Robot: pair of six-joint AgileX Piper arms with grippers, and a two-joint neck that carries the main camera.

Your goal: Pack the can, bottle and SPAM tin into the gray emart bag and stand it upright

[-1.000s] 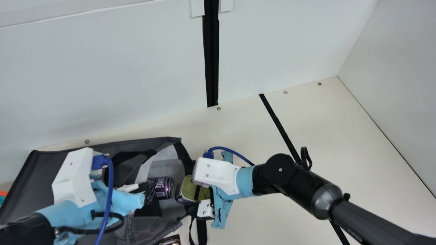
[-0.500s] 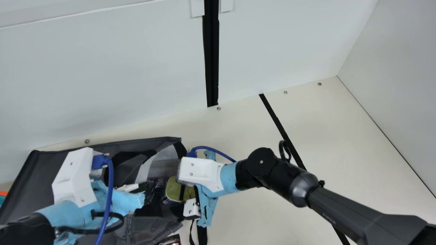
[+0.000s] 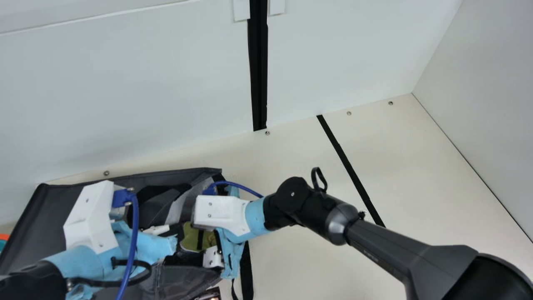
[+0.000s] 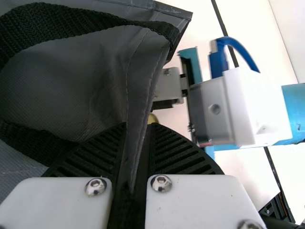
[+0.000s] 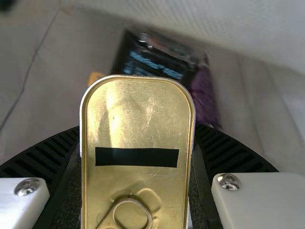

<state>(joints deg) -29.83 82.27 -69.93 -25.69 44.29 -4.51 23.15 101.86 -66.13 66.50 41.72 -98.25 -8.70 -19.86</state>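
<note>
R gripper clamped on gold-lidded, rounded-oblong metal SPAM tin – lid facing neck cam, long axis approx. left-right – at right-hand mouth of gray fabric emart bag, w/ L gripper pinching its edge.

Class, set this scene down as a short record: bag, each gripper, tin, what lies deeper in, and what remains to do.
bag: gray, lying on the table, mouth toward the right arm
left gripper: pinching the bag's edge
right gripper: closed on the tin's sides, at the bag's mouth
tin: gold lid with pull ring and black strip
deeper in: dark item with blue print, something purple
remaining: release tin, stand bag upright
</note>
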